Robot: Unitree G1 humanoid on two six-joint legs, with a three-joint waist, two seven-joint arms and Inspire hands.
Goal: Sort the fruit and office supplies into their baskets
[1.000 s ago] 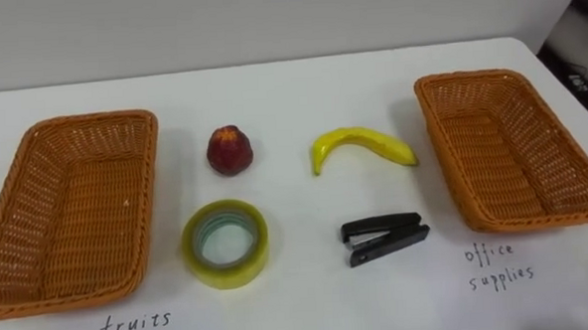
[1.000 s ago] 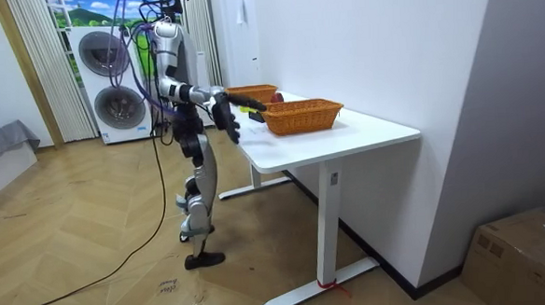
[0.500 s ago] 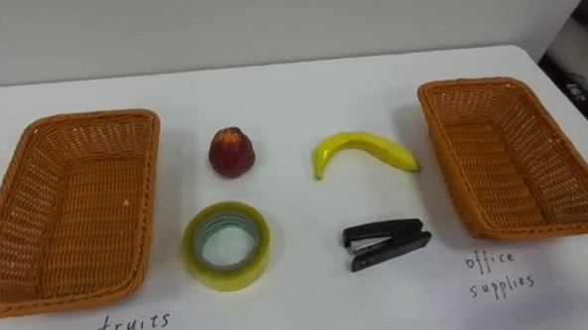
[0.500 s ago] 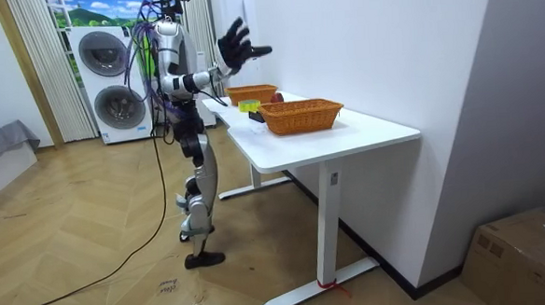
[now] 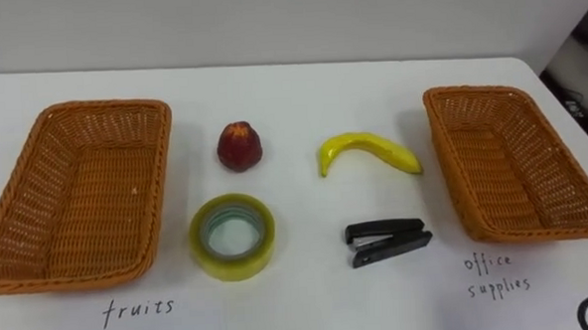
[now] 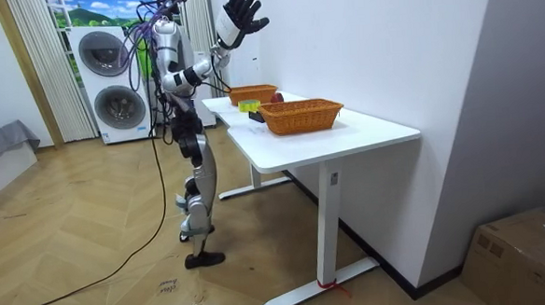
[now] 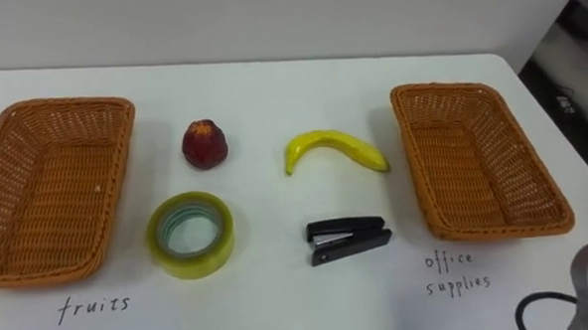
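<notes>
We stand at the long edge of the white table [image 5: 301,95], our right hand [image 6: 240,9] held high above shoulder level in the room view, fingers straight and spread wide apart, gripping nothing. Nearest to us on the tabletop are two handwritten labels, one before each basket. Just past them is the near row of things: a roll of yellowish tape [image 5: 232,236] lying flat to the left of centre, and a black stapler [image 5: 388,241] to the right of centre, lying on its side and well apart from the tape. Beyond these comes the far row: a small red fruit [image 5: 240,146] directly behind the tape, and a yellow banana [image 5: 366,151] behind the stapler, its curve arching away from us. All four things rest on the bare table between the two baskets, touching neither one. The left wicker basket [image 5: 82,209] flanks the tape and red fruit; the right wicker basket [image 5: 508,171] flanks the stapler and banana, near the table's right end. Behind the table runs a pale wall.
</notes>
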